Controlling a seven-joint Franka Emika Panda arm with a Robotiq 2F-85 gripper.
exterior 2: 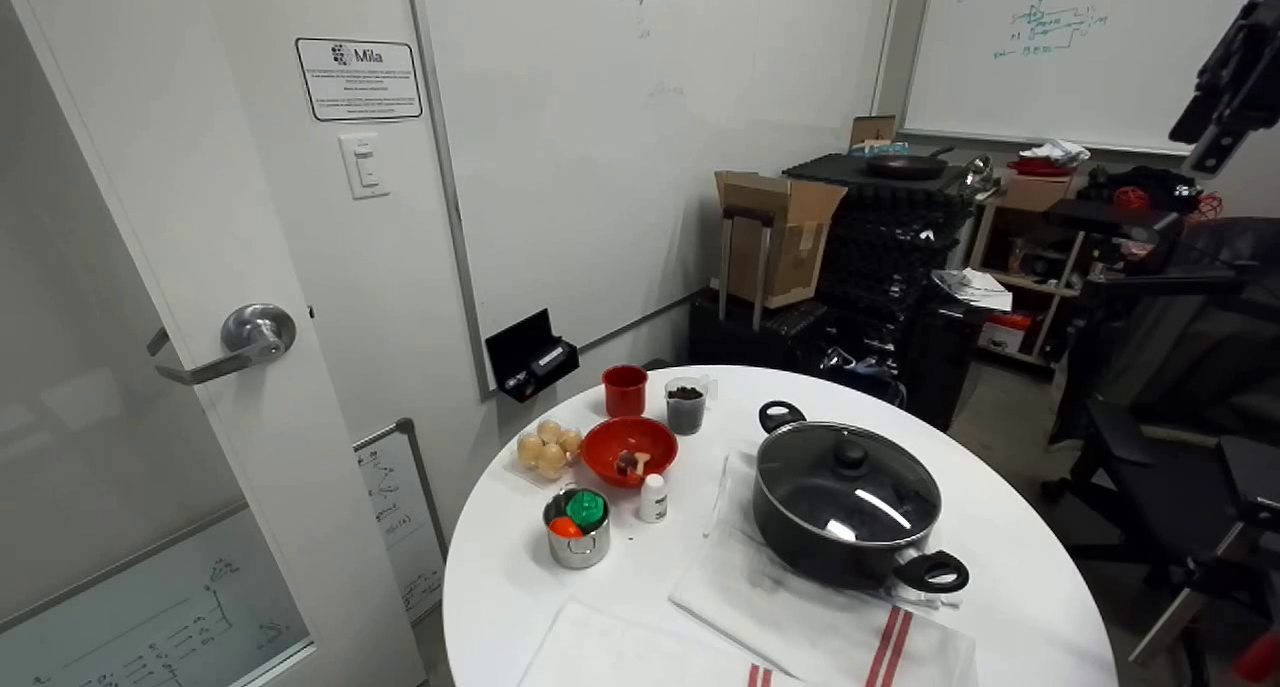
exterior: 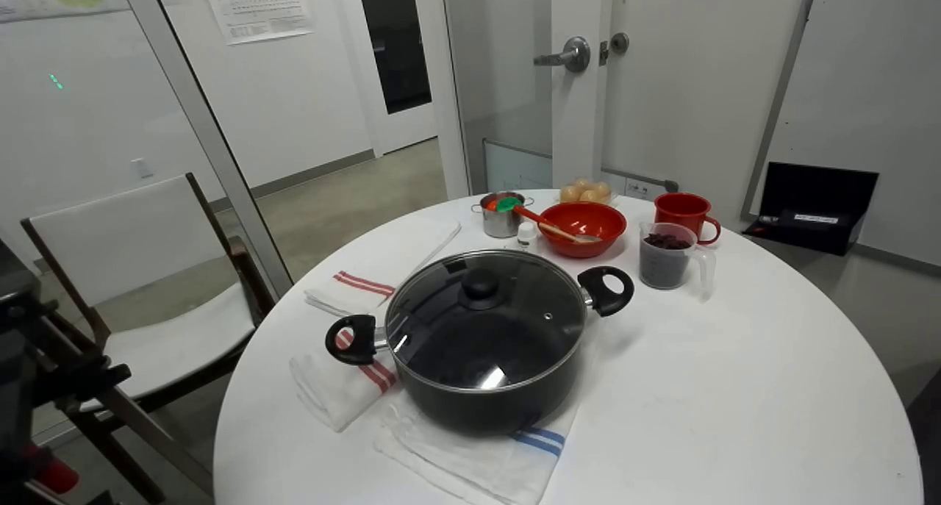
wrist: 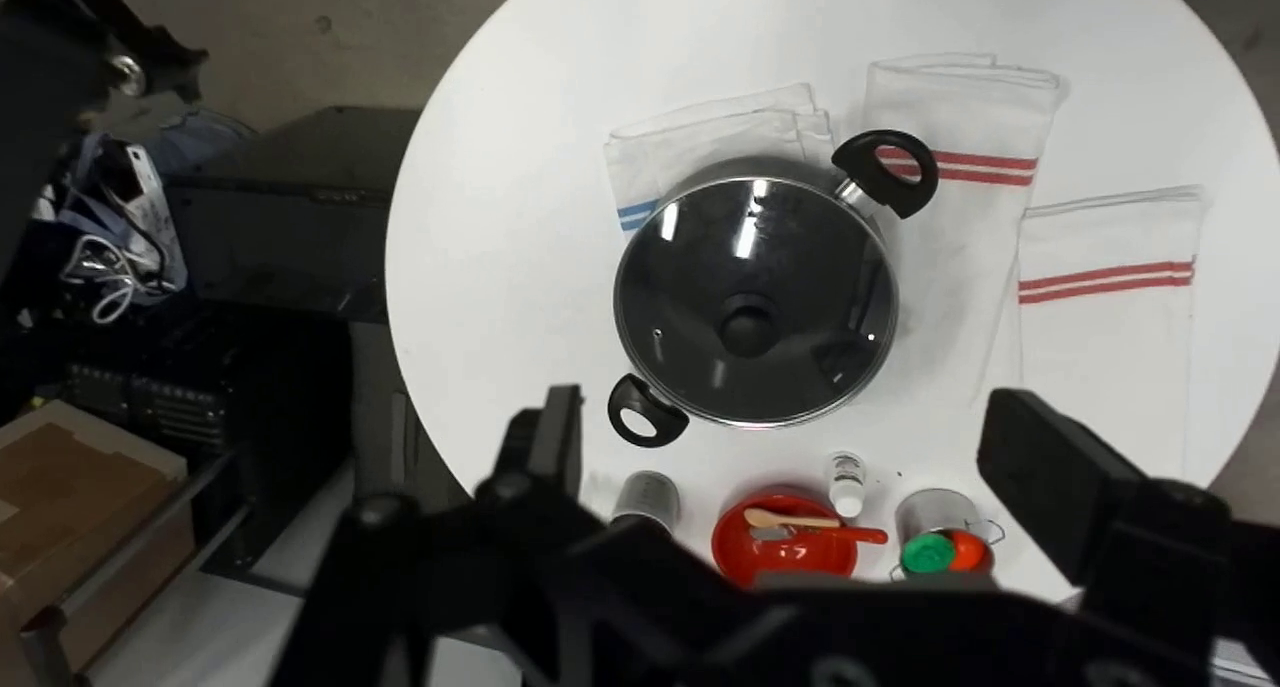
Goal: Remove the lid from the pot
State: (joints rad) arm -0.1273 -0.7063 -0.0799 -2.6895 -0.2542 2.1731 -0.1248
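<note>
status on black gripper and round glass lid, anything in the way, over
Black two-fingered gripper open, empty. Round metal-rimmed glass lid seated on wide black pot. Nothing lying on lid, black knob uncovered.

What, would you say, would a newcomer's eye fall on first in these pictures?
Probably the large black pot, topped by its glass lid, on the white table. Next, perhaps, the bright red bowl near the red mug. In the wrist view, the open gripper looms in the foreground.

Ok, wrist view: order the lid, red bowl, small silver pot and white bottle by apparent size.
Largest to smallest:
1. lid
2. red bowl, partly hidden
3. small silver pot
4. white bottle
</note>
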